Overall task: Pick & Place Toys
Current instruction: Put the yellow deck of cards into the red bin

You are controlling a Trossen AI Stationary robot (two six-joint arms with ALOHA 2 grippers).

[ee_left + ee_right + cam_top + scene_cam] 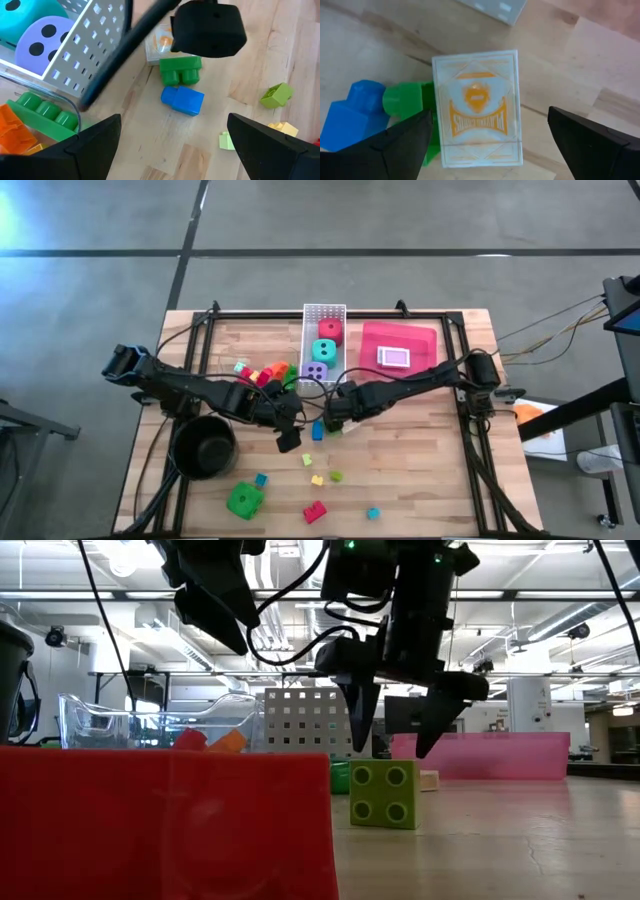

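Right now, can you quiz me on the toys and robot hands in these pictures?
1. True or false: the white perforated basket holds three foam dice.
2. Which does the right gripper hover over? A: orange-and-white card pack; B: round black pot.
3. Fill in: the blue plastic brick lies beside a ____ brick.

Key: 1 true; 2 A; 3 green. Both grippers' fingers are open.
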